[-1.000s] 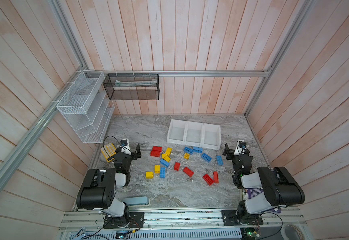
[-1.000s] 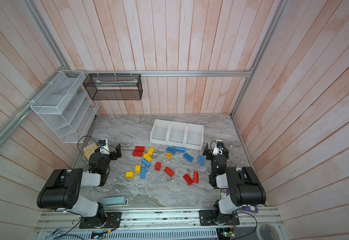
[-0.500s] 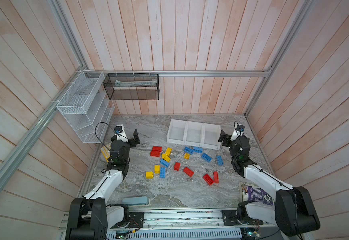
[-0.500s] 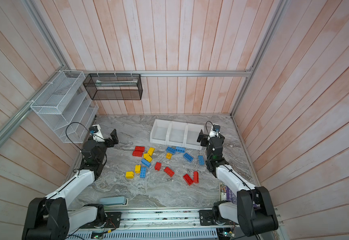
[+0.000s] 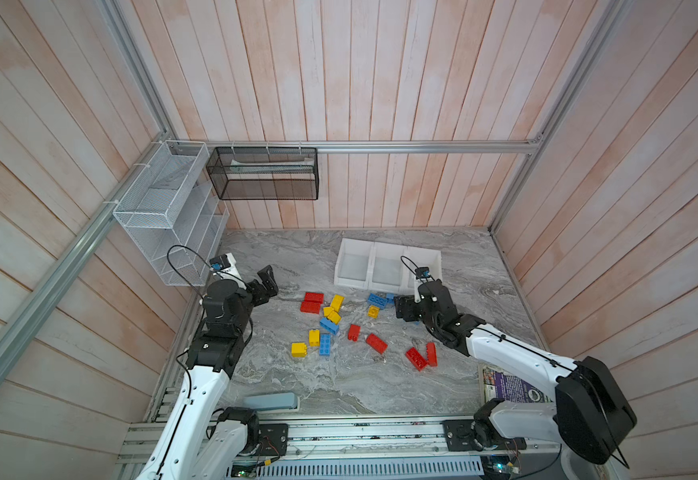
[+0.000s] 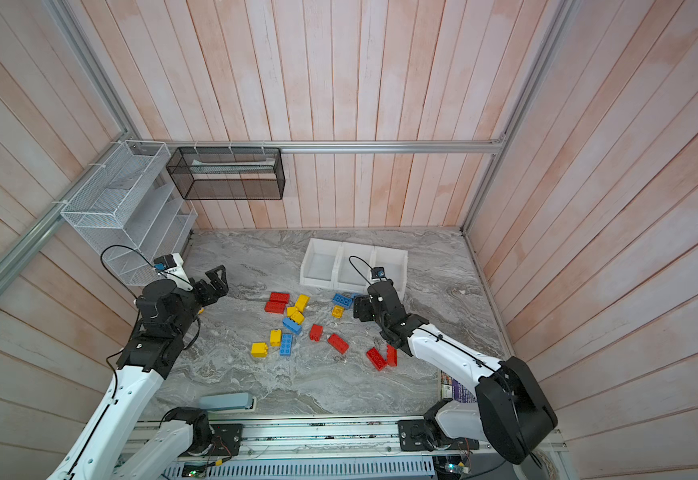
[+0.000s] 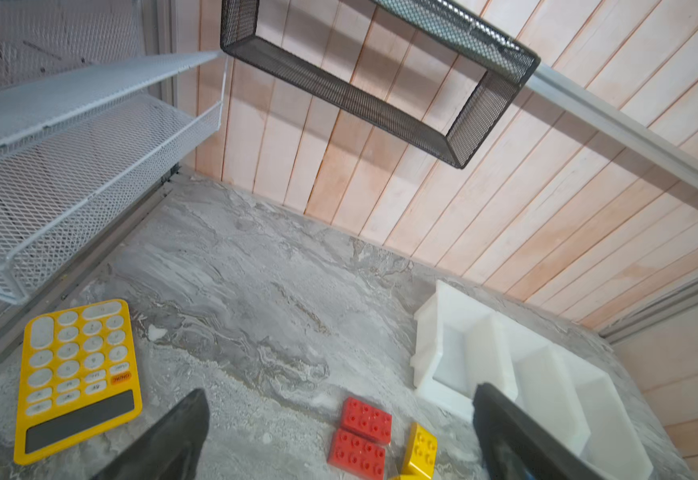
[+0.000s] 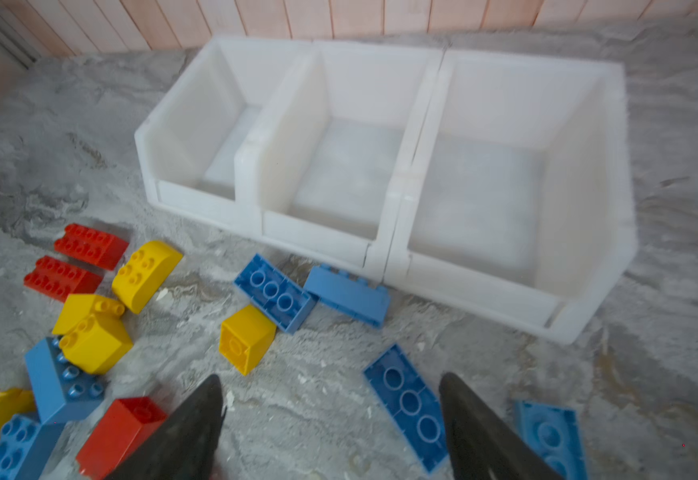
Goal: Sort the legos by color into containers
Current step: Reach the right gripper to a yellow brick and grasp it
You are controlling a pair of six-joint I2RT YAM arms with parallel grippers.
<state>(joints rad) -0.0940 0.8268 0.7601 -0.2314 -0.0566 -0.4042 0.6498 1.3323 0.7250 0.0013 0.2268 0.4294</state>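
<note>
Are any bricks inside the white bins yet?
No, all three white bins show bare floors; the bricks lie outside on the table.

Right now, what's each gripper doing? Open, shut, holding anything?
Left gripper: open, holding nothing.
Right gripper: open, holding nothing; a blue lego lies between its jaws.

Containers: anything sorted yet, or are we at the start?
Nothing done: all three containers are empty. In hand: nothing; the right gripper hangs open by an upturned blue brick, the left gripper open too. Left: all legos on the table.
</note>
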